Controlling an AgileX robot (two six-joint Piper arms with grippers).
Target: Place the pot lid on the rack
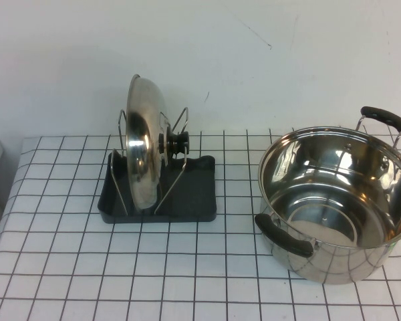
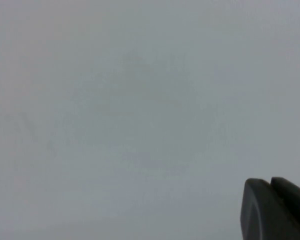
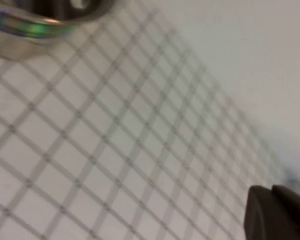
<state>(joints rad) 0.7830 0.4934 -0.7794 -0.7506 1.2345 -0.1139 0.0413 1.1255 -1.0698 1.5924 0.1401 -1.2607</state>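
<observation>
Saw only a dark corner of the left gripper (image 2: 272, 210) against a blank pale surface. Could not tell whether clenched or released. Same for the right gripper (image 3: 275, 212), hovering over the white black-gridded tablecloth (image 3: 90, 150) near the deep shiny steel pot (image 3: 35, 25). Found neither in the high view.

Found the round domed stainless steel pot lid (image 1: 139, 150) standing on edge in the small dark grey plastic rack (image 1: 187, 200), black knob (image 1: 180, 142) resting between the wire loops, well apart from the pot. Judged the placing done. Called for holding both arms clear and retreating without brushing the rack, since looked liable to tip if nudged.
</observation>
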